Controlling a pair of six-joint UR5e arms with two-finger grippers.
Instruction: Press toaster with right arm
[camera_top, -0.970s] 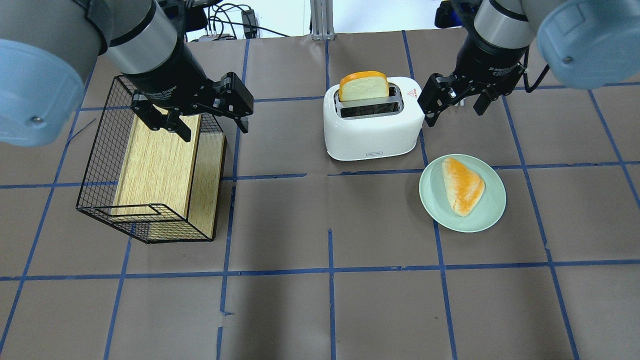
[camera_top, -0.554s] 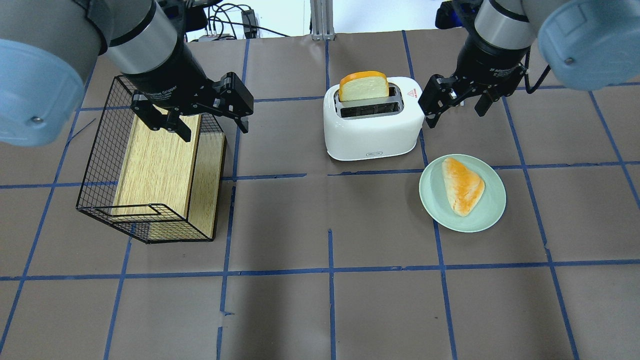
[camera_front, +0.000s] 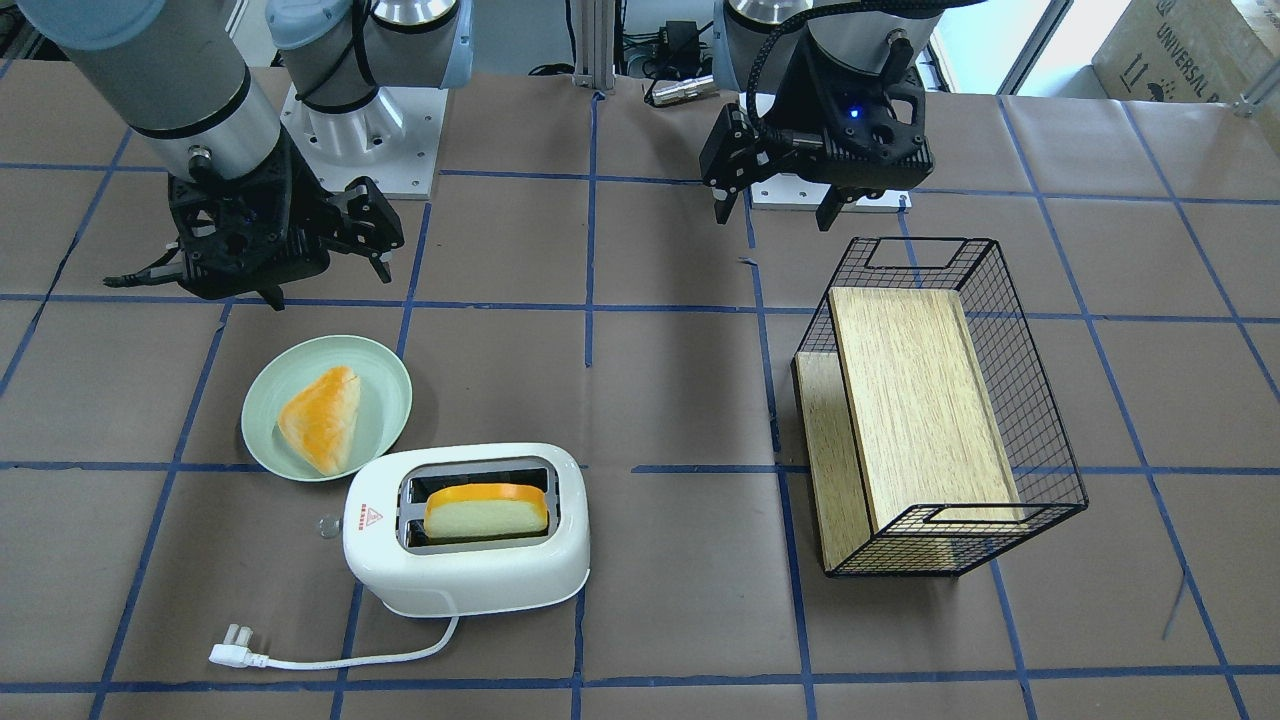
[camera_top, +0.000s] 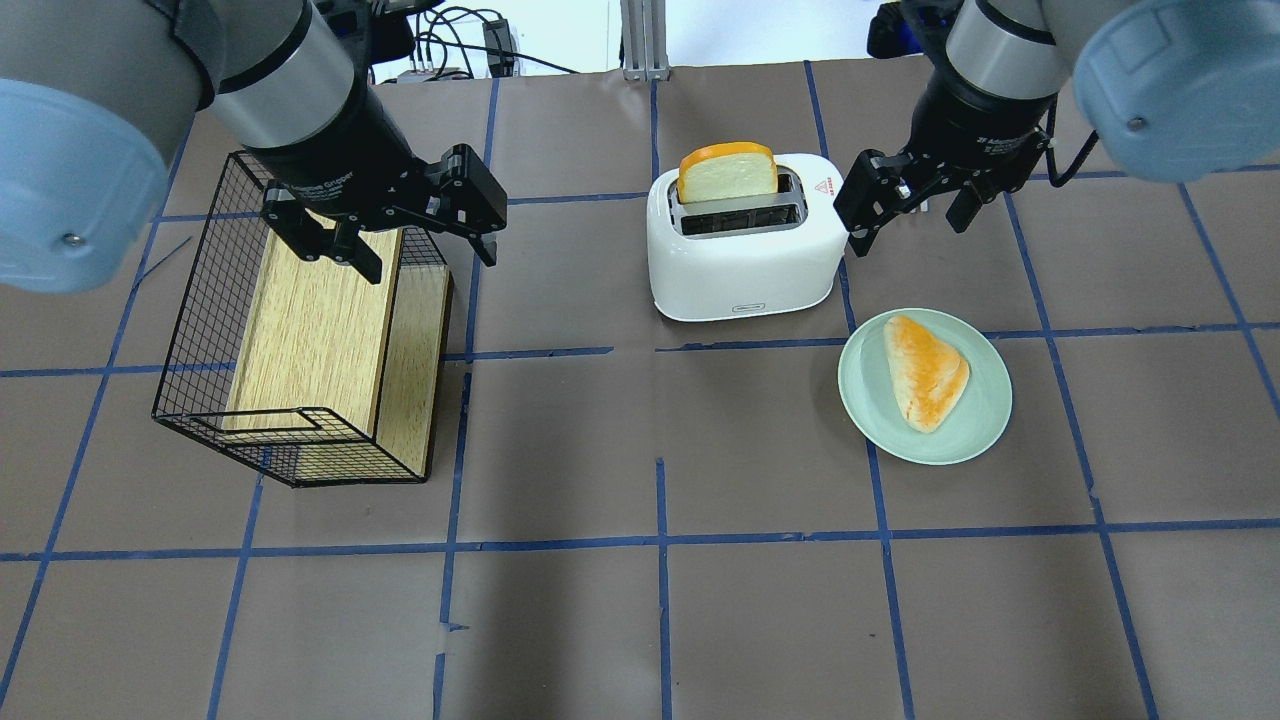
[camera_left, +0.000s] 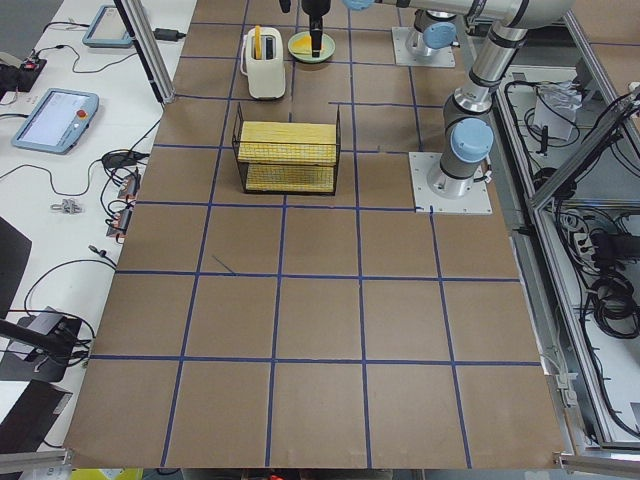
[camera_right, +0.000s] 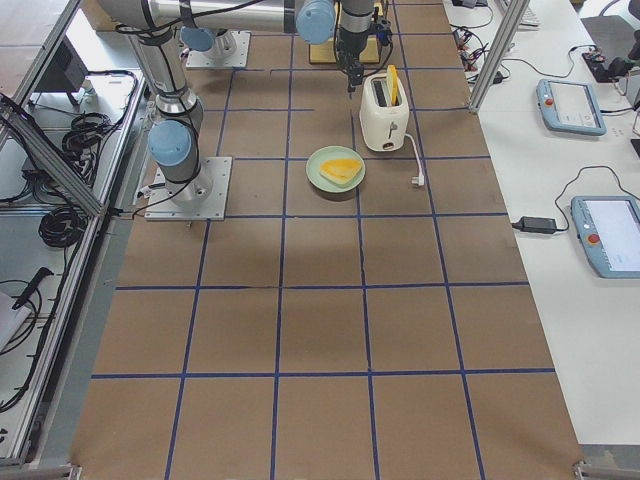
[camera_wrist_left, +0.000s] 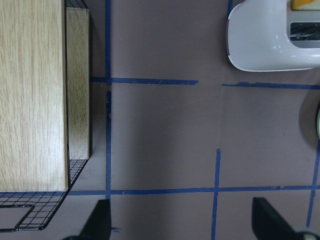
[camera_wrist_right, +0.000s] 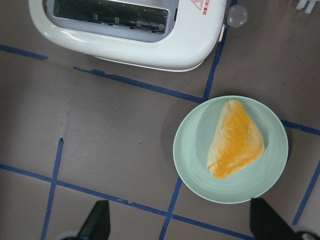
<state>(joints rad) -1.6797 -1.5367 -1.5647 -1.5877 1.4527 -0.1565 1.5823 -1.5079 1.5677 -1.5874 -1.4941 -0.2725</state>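
Observation:
The white two-slot toaster (camera_top: 745, 255) stands at the table's far middle with a slice of bread (camera_top: 727, 172) upright in its far slot. Its red triangle sticker and round lever knob (camera_wrist_right: 237, 15) are at its right end. My right gripper (camera_top: 910, 215) is open and empty, hovering just right of that end, apart from the toaster, which shows in the right wrist view (camera_wrist_right: 130, 47). In the front-facing view the right gripper (camera_front: 325, 275) hangs behind the plate. My left gripper (camera_top: 425, 255) is open and empty over bare table to the right of the basket.
A pale-green plate (camera_top: 990, 420) holding a triangular pastry (camera_top: 925, 370) lies close in front of the right gripper. A black wire basket (camera_top: 200, 330) with a wooden board (camera_top: 310, 320) stands at the left. The toaster's white cord and plug (camera_front: 232, 655) trail on the far side.
My right gripper has crept very slightly towards the toaster's right end. The left arm, the toaster and the plate have not moved.

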